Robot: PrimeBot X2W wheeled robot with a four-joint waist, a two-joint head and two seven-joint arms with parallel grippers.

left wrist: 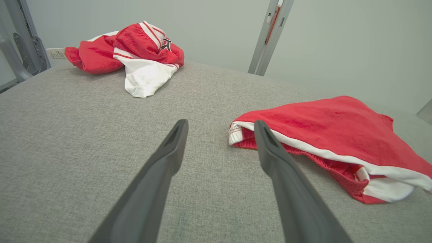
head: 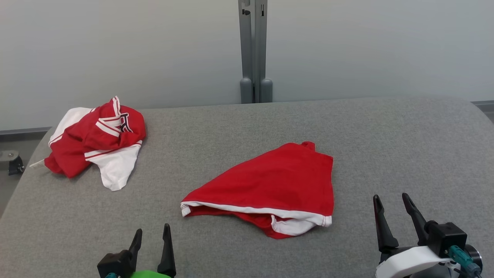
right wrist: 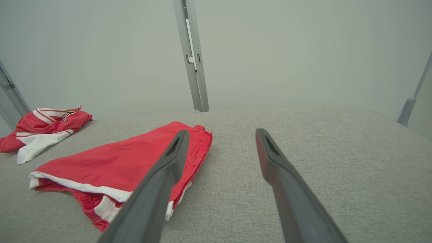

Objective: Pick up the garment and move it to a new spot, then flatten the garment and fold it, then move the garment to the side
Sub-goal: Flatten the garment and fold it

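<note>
Centrally, the red garment (head: 278,181) lies between the left pincer (head: 153,228) and right pincer (head: 390,197), both spread and empty.

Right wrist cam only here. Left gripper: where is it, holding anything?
Observer: Left gripper is open and empty, left of the red garment's near corner.
Operator: Touching the cloth?
Observer: No. Head view shows grey table between its fingers and the white-banded corner.
Operator: Crumpled pile's left end is cut off for me.
Observer: A white tag sticks out there.
</note>
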